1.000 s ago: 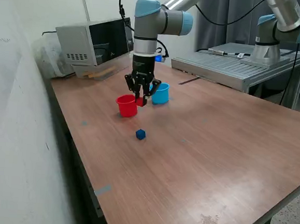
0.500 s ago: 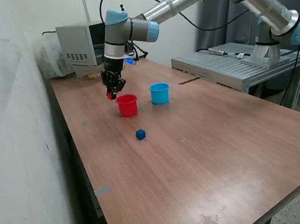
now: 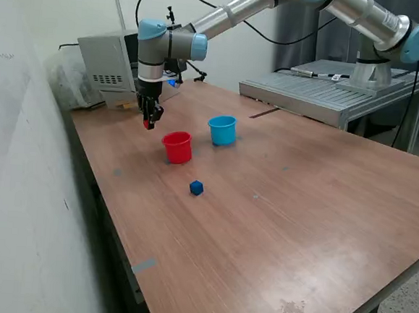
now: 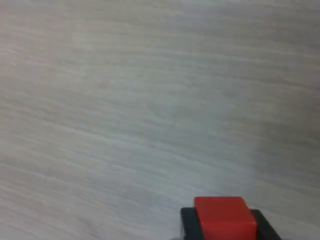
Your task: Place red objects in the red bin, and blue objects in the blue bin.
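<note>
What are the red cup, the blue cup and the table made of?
The red cup and the blue cup look like smooth plastic: even, bright colour, thin walls and a neat rim. The table looks like wood or wood-patterned laminate: brown grain lines show in both views, with a soft shine. Which of the two cannot be told.

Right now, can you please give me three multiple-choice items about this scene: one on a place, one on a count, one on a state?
1. Where is the small dark blue cube?
A. on the wooden table
B. inside the light blue plastic cup

2. How many plastic cups stand on the table?
A. three
B. two

3. What do the gripper fingers hold?
A. a small red cube
B. nothing

Answers: 1 A, the cube lies on bare wood; 2 B, the red plastic cup and the blue one; 3 A, the wrist view shows red between the fingers.
</note>
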